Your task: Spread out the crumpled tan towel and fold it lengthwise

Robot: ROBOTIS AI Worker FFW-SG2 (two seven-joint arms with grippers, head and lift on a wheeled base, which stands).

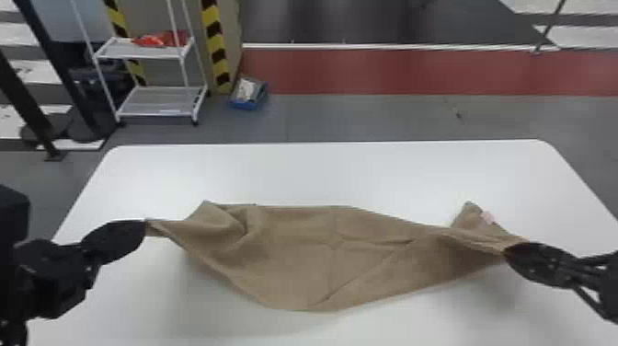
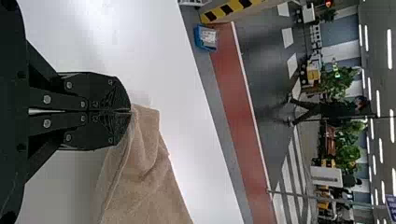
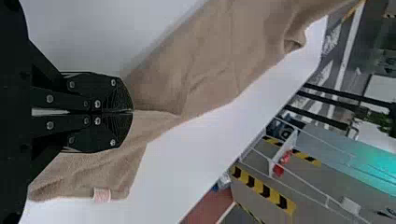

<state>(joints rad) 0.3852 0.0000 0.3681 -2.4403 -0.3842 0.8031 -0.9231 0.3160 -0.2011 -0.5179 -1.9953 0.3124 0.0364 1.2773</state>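
Near side, head view: left gripper [image 1: 145, 227] comes in from the left edge, right gripper [image 1: 506, 251] from the right edge. Fingers of both closed. Left pair pinches one end of the tan towel [image 1: 294, 257] at the tips; right pair grips the cloth near the opposite end. Left wrist view agrees: fingers together, cloth leading away from the tips. Right wrist view: fingers likewise together, cloth to either side of them.

Towel: stretched across between the two grippers, over the white desk [image 1: 322, 175]. Its near edge bows toward the robot in a shallow curve; shadow on the desk below both ends. How much of the middle touches the desk: cannot tell. Creases run across the middle and right part; a rounded fold stands near the left end. Beside the right gripper a loose corner points away from the robot, with a small pale pink label [image 1: 487, 217] at its edge.

Beyond the towel: bare strip of desk top, then rounded far corners. Past the desk, grey floor [image 1: 345, 117]; on it, toward the left, a blue box [image 1: 250, 105] with pale contents. Left of that, a white wheeled rack [image 1: 158, 115], red items [image 1: 158, 39] on its upper shelf. Farther back, a red floor band [image 1: 391, 71].
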